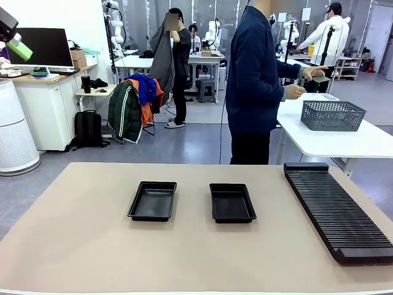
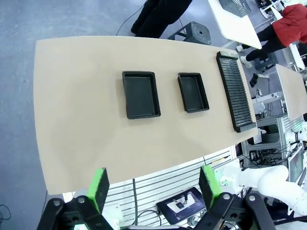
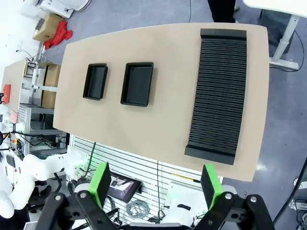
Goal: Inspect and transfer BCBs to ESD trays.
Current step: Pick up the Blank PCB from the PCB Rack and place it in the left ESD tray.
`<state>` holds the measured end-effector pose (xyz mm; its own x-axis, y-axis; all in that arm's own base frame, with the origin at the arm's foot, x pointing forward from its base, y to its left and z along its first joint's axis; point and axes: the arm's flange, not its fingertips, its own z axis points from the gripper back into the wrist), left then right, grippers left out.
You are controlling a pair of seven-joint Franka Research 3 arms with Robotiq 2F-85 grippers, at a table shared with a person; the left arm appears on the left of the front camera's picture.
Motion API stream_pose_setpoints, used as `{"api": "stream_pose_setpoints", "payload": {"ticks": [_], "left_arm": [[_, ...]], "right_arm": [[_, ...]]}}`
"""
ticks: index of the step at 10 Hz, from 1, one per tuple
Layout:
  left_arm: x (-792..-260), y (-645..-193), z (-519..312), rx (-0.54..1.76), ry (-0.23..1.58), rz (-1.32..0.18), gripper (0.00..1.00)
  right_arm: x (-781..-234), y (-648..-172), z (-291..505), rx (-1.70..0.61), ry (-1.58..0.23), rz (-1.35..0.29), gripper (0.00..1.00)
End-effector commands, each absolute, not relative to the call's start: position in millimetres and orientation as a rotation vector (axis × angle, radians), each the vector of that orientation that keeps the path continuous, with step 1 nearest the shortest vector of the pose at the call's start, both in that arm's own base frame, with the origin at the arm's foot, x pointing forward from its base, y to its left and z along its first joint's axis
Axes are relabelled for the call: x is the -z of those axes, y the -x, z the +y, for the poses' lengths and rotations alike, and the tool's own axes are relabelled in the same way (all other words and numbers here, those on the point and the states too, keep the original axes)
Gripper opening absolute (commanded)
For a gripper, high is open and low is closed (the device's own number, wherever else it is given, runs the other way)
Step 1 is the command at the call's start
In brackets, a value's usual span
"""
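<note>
Two ESD trays (image 1: 152, 201) lie side by side mid-table. Left gripper (image 2: 153, 184) and right gripper (image 3: 156, 182) hang high, jaws spread wide. The person's hand (image 1: 316, 70) holds a small green piece (image 1: 320, 78) (too small to identify).

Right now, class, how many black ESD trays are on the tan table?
2. The left tray lies just left of the middle of the table; the right tray lies beside it, apart, nearer the ribbed rack. Both are empty; none seems hidden.
</note>
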<state>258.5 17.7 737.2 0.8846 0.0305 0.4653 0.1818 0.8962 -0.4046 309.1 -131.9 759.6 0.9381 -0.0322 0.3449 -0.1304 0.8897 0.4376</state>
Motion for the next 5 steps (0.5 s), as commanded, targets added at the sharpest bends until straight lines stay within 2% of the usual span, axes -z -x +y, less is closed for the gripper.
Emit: {"api": "stream_pose_setpoints", "payload": {"ticks": [1, 5], "left_arm": [[-741, -251, 15, 0.063, 0.406, -0.46, 1.0], [-751, -249, 10, 0.07, 0.376, -0.473, 1.0]], "right_arm": [[-758, -311, -137, -0.063, -0.484, -0.376, 1.0], [-754, -314, -137, -0.058, -0.481, -0.369, 1.0]]}}
